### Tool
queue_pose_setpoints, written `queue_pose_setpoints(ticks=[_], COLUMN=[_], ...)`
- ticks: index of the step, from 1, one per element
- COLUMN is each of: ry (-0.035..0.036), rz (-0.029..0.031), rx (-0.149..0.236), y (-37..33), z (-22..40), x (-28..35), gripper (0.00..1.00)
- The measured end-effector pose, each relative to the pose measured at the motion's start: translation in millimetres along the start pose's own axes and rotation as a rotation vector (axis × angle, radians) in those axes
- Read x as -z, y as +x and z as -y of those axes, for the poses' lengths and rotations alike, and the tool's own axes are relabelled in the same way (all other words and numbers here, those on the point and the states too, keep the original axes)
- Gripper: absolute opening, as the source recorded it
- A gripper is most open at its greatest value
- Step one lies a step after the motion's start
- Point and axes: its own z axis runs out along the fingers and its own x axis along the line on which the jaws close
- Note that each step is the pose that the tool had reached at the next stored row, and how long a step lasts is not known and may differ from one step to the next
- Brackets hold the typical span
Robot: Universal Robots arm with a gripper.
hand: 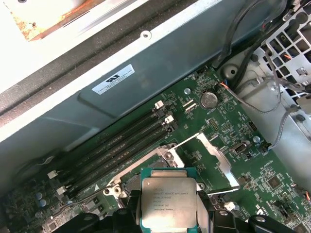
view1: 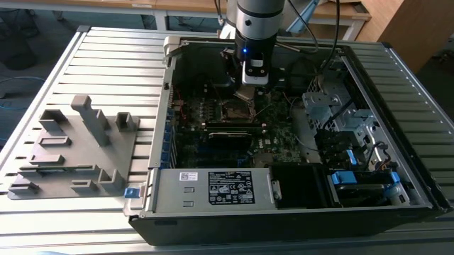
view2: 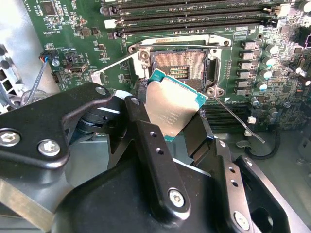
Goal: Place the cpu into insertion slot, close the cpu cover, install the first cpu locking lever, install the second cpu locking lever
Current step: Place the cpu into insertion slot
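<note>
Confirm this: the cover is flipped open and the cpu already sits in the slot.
Not quite. The cover is flipped open, but the cpu is not in the slot: in the second wrist view the fingers hold it above the slot, which lies bare.

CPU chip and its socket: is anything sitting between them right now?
No, the gap is bare. In the second wrist view the chip, gripped by the tool, hangs tilted close to the open socket, with nothing lying in between.
</note>
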Motion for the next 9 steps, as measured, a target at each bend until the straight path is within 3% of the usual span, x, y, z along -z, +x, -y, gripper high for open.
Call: queue_pose_setpoints(ticks=[4,9], ry=[-0.0002,-0.0004], rz=[0.0044,0.0148], rx=[-0.037,-0.124], y=[0.0,0.0], z=[0.1,0.2], x=[-0.6,-1.7], gripper=[0.54,0.54])
